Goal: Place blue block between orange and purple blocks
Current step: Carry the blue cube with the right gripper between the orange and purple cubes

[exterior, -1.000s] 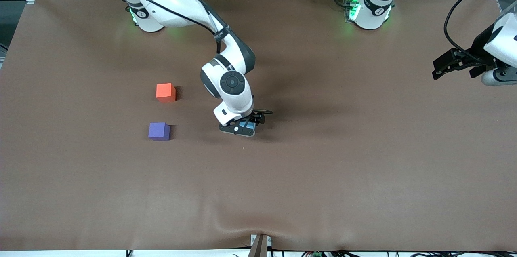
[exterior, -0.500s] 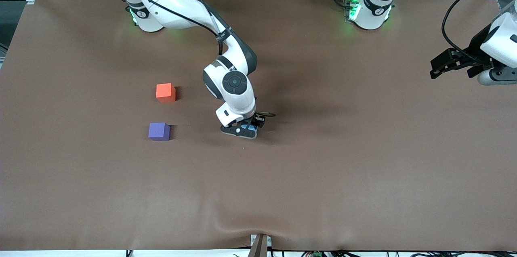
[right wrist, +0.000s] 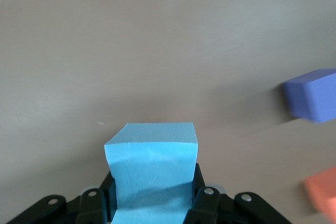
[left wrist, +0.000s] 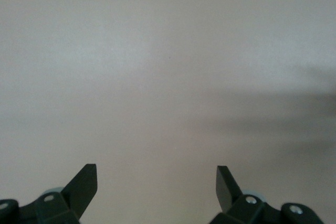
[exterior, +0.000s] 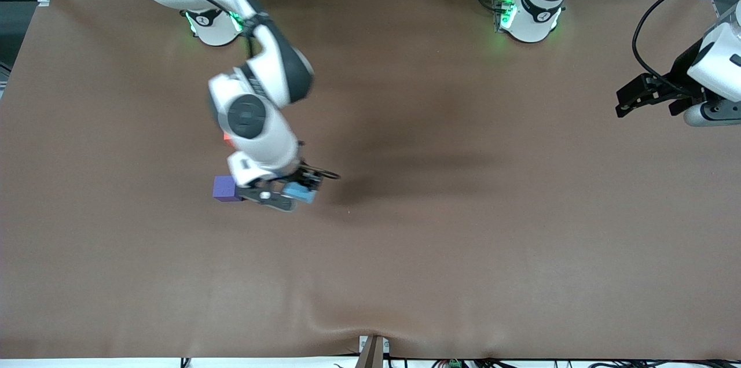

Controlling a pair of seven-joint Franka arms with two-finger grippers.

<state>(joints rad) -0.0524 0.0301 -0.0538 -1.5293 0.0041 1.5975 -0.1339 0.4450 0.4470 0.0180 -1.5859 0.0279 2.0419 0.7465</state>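
Right gripper (exterior: 288,194): clamped on blue block (exterior: 300,192), airborne beside purple block (exterior: 226,188).
Gap: orange block (right wrist: 323,195) to purple block, at gripper's 3 o'clock.
Left gripper (left wrist: 157,190): wide, waiting.

Right tool (exterior: 288,191) holds the blue block (exterior: 299,192) over the table (exterior: 463,240) — beside the purple block (exterior: 224,188).

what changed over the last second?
The right gripper, shut on the blue block, lifted it off the table and carried it toward the other two blocks; it now hangs beside the purple block. The arm now hides most of the orange block. Both cubes kept their places. The left gripper waits open at the table's edge.
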